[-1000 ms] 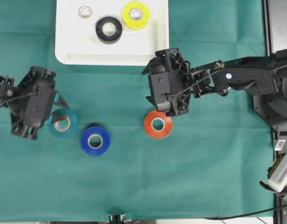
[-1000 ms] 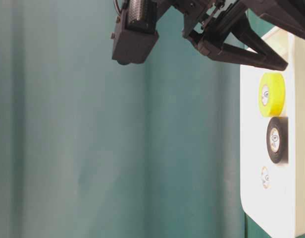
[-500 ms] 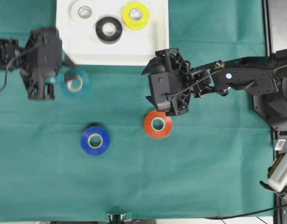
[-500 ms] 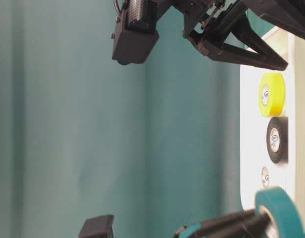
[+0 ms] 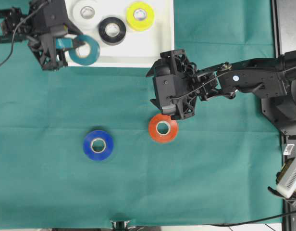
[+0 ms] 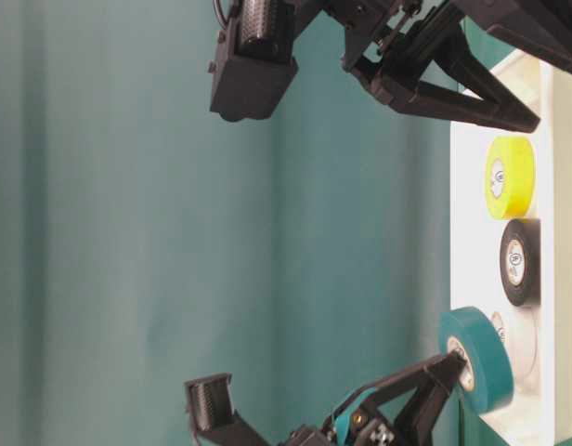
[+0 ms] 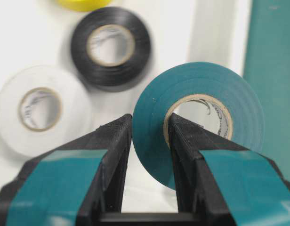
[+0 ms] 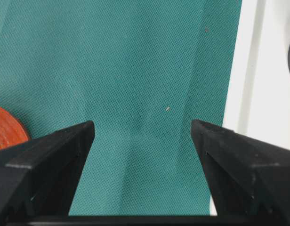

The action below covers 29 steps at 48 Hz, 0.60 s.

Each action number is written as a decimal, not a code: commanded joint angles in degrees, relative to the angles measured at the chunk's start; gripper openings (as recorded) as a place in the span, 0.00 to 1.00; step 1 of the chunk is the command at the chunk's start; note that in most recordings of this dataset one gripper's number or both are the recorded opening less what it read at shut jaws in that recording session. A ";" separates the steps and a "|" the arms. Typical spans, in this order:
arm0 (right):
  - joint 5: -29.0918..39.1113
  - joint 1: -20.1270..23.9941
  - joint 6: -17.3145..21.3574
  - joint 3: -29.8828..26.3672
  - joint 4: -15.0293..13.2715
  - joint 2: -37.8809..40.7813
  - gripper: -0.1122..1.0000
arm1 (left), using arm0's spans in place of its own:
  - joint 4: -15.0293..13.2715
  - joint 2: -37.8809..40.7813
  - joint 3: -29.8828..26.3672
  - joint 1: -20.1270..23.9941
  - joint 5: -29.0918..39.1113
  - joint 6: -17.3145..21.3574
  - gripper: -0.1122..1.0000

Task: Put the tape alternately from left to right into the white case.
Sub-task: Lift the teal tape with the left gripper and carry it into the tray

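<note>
Since a second ago, our left gripper (image 5: pixel 71 42) has carried the teal ring-shaped tape roll (image 5: pixel 84 49) from the green cloth (image 5: pixel 138 183) up over the shallow white plastic case's (image 5: pixel 153 53) near rim, pinching its wall; release comes next. Our right gripper (image 5: pixel 160 94) hangs wide apart, empty. Whether the roll touches the case is unclear.

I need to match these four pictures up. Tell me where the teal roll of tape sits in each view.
Overhead: teal roll, upper left, over the white case's front rim.
Table-level: lower right, at the case's edge.
Left wrist: centre right, pinched through its wall by the left tool.
Right wrist: not in view.
Shared landmark: black roll.
</note>
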 commanded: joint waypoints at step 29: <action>-0.35 0.26 0.09 -0.44 0.00 -1.41 0.86 | -0.09 4.39 -2.90 3.08 0.18 -0.88 0.30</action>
